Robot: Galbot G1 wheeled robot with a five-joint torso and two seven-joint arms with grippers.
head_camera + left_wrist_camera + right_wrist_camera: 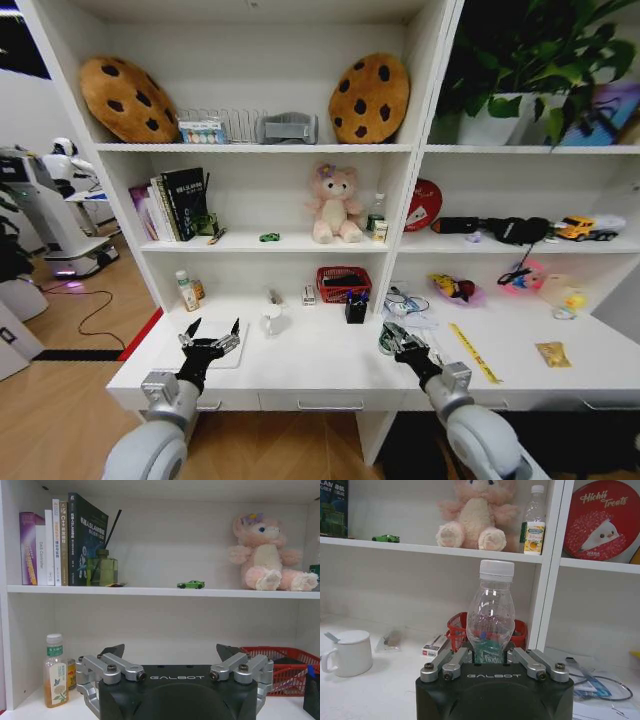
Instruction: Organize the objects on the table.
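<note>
Head view: both arms reached up from the bottom of the frame toward the white counter (330, 365) under the shelving.
Left gripper (211, 333): sat low and left of centre, above the counter's left end, its fingers (112, 651) spread wide and holding nothing.
Right gripper (398, 338): sat low and right of centre, its fingers (451, 662) clenched on the lower part of a clear plastic bottle (490, 615) with a white cap, held upright.
Bottle's place: it stood in the gripper over the counter, just in front of the shelving's upright divider.
Green toy car (269, 237): lay on the middle shelf, centre of the frame, between the books (172, 204) and the pink teddy bear (334, 203), apart from both.
Red basket (343, 283): rested on the counter at the back, centre frame, below the bear.
White mug (349, 653): stood on the counter left of the basket, with a lid on top and something thin sticking out at its rim.
Small labelled bottle (56, 671): stood at the counter's back left corner, close to the shelving's side wall.
Yellow ruler (473, 351): lay on the counter at the right, just beside the right arm.
Cookie cushions (369, 97): leaned at either end of the top shelf, upper part of the frame.
</note>
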